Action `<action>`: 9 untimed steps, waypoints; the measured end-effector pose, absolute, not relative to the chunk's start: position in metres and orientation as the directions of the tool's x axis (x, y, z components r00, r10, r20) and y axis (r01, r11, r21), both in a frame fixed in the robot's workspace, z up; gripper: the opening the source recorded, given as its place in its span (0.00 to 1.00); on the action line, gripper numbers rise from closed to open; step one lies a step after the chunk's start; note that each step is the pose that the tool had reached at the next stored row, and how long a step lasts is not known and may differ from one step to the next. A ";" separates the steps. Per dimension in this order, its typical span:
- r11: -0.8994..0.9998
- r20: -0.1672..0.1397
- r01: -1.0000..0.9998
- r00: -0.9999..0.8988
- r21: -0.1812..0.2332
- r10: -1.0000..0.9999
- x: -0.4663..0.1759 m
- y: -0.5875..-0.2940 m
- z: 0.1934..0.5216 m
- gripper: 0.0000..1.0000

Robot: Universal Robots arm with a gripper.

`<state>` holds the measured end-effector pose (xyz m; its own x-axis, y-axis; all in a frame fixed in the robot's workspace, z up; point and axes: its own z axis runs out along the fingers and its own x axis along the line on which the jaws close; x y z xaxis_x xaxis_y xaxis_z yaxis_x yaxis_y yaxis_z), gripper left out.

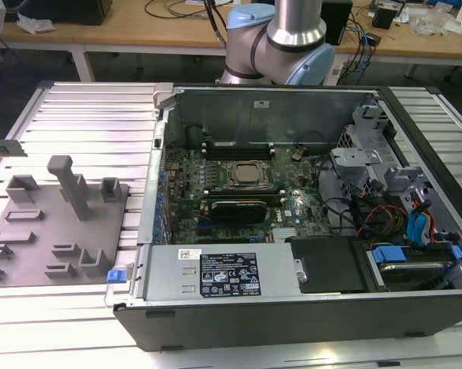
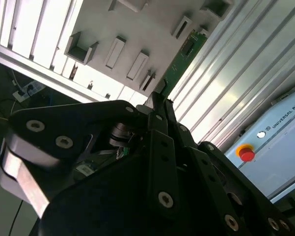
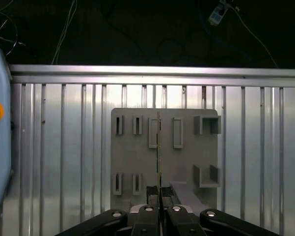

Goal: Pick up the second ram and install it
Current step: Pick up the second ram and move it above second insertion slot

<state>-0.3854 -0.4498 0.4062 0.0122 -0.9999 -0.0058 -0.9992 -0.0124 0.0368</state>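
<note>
Green and card-thin, the second ram [image 2: 185, 56] (one stick) is pinched edge-on between the two fingers of the gripper [image 3: 159, 191], held clear above the single grey holder tray [image 3: 186, 162]. Ribbed aluminium table [image 3: 64, 147] lies open around the tray's edges, and one open computer case [image 1: 292, 307] sits at the exterior view's right.

hand [image 2: 160, 101] grips 2nd ram [image 2: 185, 55] w/ grey tray [image 2: 100, 24] behind.

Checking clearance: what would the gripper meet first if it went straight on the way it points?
Probably the grey holder tray: the gripper, shut on the second ram, points at it, and the stick's far end would touch first. Depth unclear.
</note>
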 end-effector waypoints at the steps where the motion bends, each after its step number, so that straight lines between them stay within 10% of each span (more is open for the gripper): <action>1: -0.012 -0.006 -0.999 0.012 0.037 -1.000 -0.385 -0.449 0.408 0.13; 9: -0.012 -0.008 -0.999 0.012 0.037 -1.000 -0.385 -0.446 0.427 0.13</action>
